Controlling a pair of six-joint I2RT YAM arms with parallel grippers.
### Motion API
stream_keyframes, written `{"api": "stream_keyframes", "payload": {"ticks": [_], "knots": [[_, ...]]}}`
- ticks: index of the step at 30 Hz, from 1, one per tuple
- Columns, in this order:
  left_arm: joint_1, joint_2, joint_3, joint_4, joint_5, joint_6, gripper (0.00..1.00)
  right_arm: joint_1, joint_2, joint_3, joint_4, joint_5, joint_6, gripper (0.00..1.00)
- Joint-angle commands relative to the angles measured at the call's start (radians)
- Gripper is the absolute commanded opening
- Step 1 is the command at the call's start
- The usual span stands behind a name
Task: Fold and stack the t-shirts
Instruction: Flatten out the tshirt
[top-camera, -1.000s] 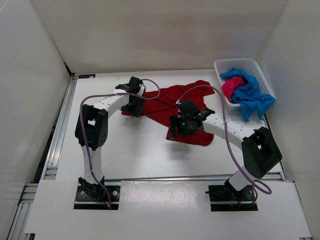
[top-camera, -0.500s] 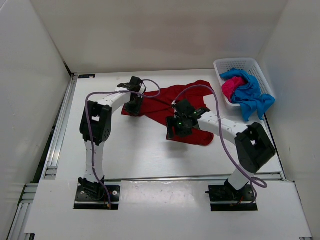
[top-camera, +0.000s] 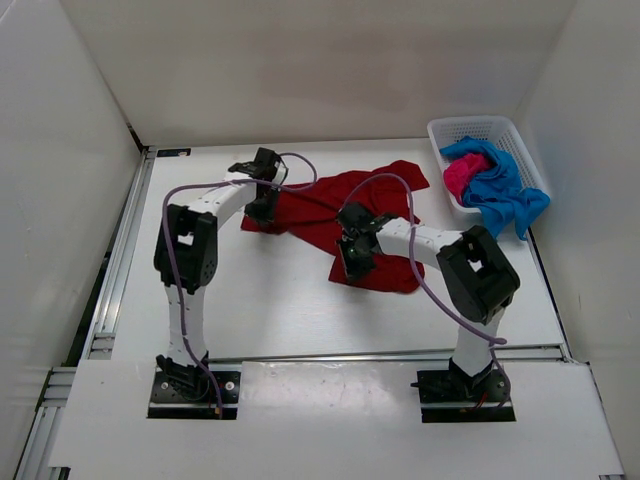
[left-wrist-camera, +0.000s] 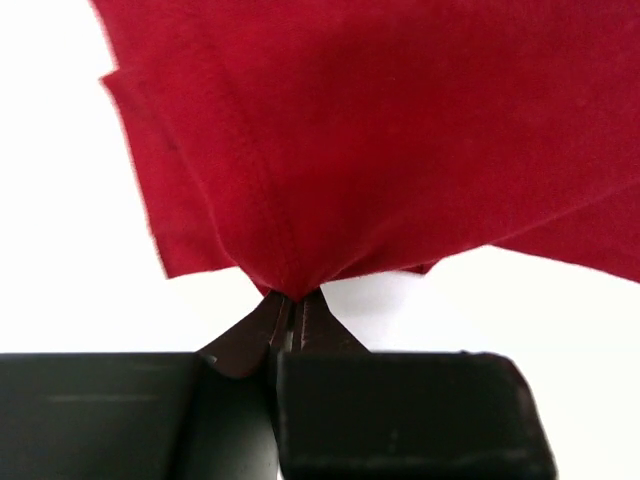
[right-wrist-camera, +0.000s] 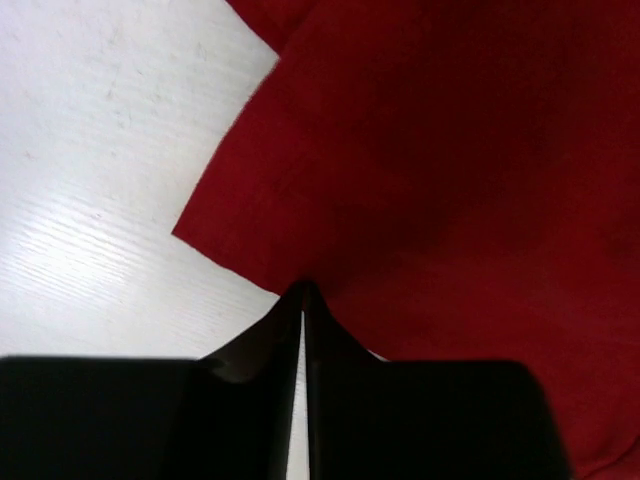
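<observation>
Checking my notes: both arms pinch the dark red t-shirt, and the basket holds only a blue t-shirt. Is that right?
No: the top view shows the white mesh basket holding a magenta-pink t-shirt with the blue t-shirt. The rest holds.

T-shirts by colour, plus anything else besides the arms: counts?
dark red t-shirt: 1
pink t-shirt: 1
blue t-shirt: 1
white basket: 1
total: 4

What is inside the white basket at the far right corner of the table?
The basket holds a blue t-shirt and a pink t-shirt, bunched together; the blue one spills over the near rim. The basket's floor and anything under the shirts is covered.
</observation>
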Motion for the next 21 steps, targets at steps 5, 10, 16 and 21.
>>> {"api": "stream_keyframes", "payload": {"ticks": [5,10,16,21], "knots": [[0.126,-0.258,-0.073,-0.092,-0.087,-0.001,0.1,0.006,-0.258,-0.198,-0.14,0.042,0.034,0.0],[0.137,-0.403,-0.17,-0.218,-0.069,-0.001,0.1,-0.058,-0.487,-0.369,-0.268,0.033,0.143,0.0],[0.101,-0.534,-0.286,-0.289,-0.029,-0.001,0.1,-0.17,-0.657,-0.441,-0.231,0.022,0.271,0.46],[0.101,-0.534,-0.311,-0.277,-0.05,-0.001,0.1,-0.27,-0.63,-0.485,-0.064,-0.043,0.311,0.77]]}}
